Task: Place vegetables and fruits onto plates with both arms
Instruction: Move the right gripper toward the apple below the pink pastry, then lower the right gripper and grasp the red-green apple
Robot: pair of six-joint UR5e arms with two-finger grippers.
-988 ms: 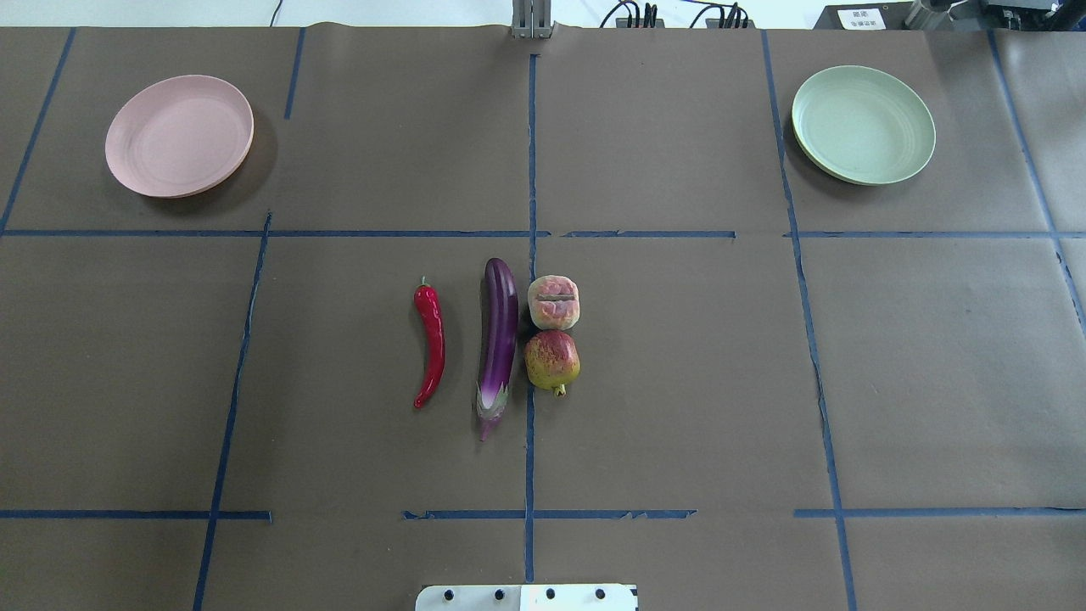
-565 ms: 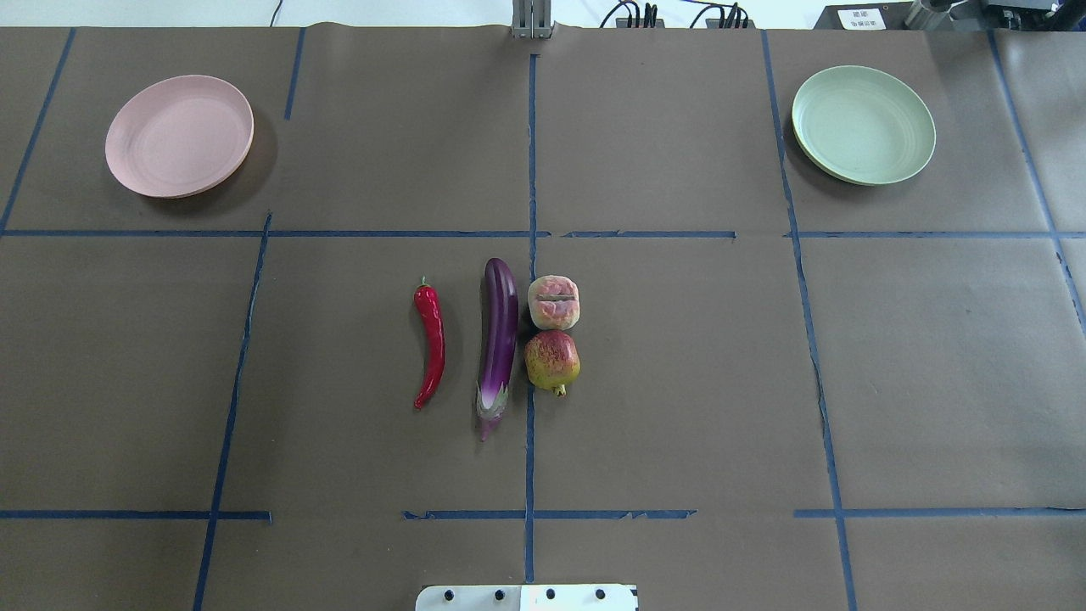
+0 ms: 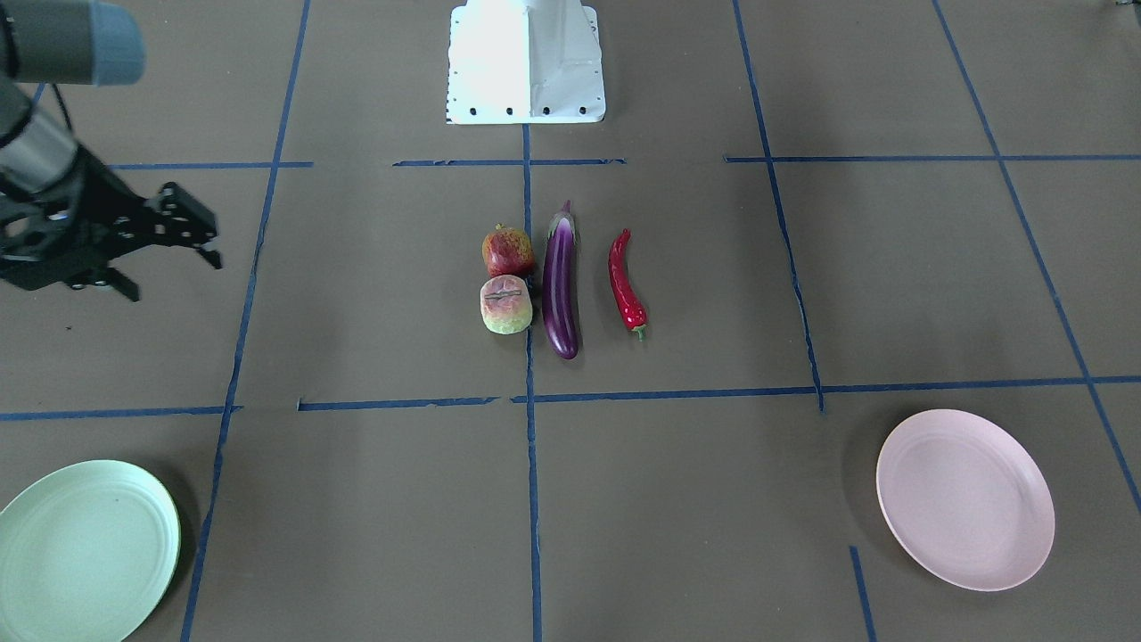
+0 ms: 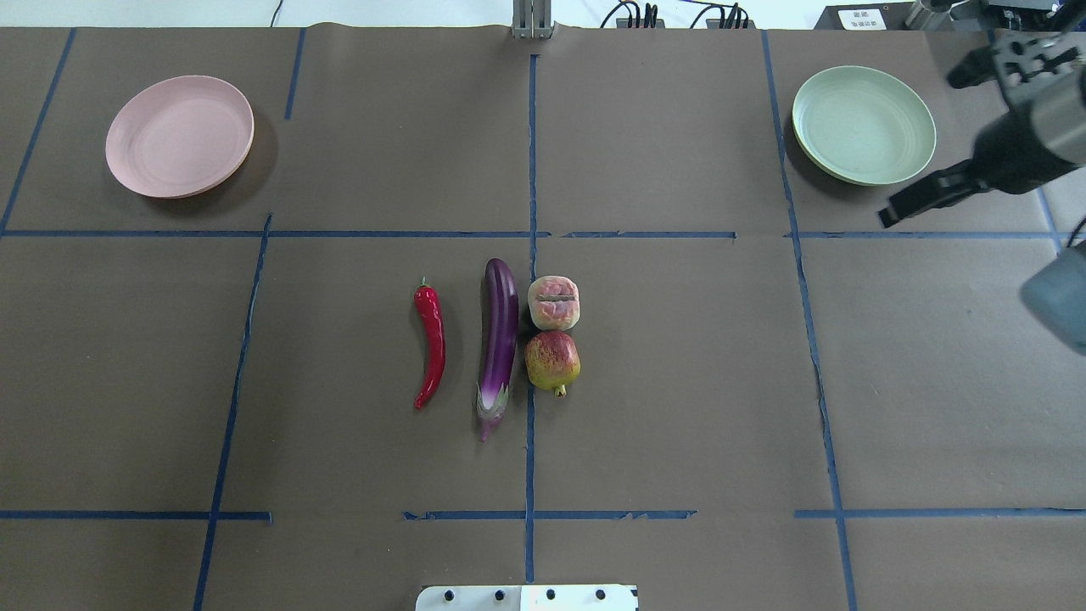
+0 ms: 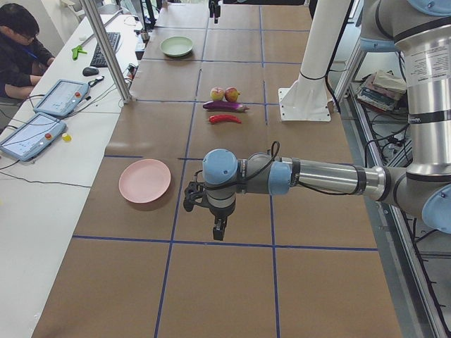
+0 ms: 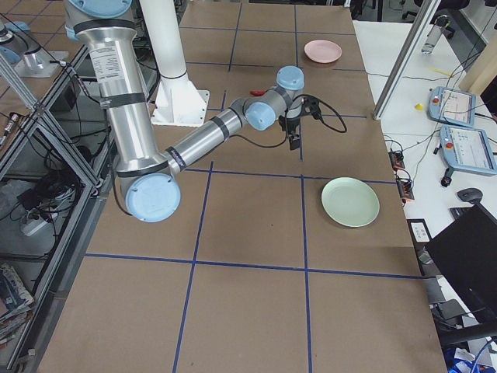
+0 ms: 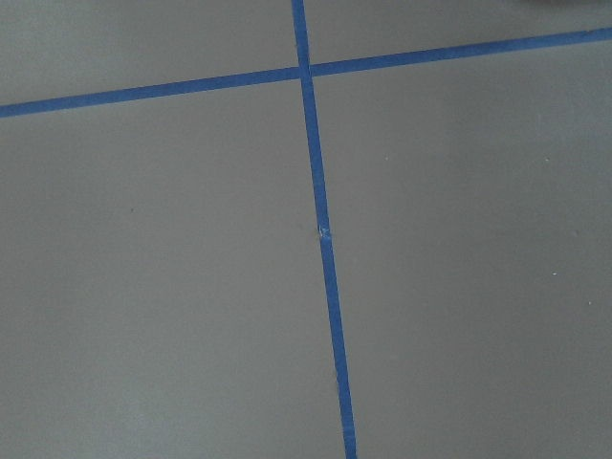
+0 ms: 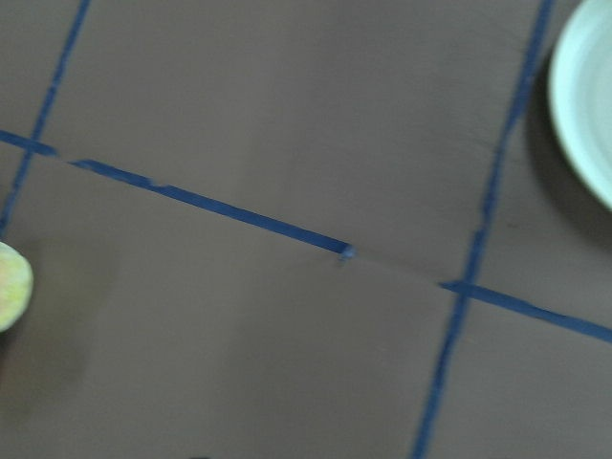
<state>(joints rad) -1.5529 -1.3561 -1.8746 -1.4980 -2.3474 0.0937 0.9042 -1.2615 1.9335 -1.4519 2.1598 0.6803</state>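
The red chili pepper (image 4: 431, 344), purple eggplant (image 4: 498, 339), pale pink peach (image 4: 554, 302) and dark red pomegranate (image 4: 552, 361) lie side by side at the table's middle. The pink plate (image 4: 179, 136) sits far left and the mint green plate (image 4: 848, 119) far right; both hold nothing. My right gripper (image 4: 920, 151) is open and empty, hovering by the green plate's near right rim, well away from the produce. It also shows in the front-facing view (image 3: 176, 278). My left gripper (image 5: 204, 218) shows only in the exterior left view, near the pink plate (image 5: 144, 180); I cannot tell if it is open.
The white robot base (image 4: 526, 597) stands at the near edge. Blue tape lines (image 4: 530, 170) grid the brown table cover. An operator (image 5: 17, 42) and tablets are at a side desk. Cables lie along the far edge.
My right arm has come into the overhead view from the right edge, its open gripper now beside the green plate. The produce and plates have not moved.
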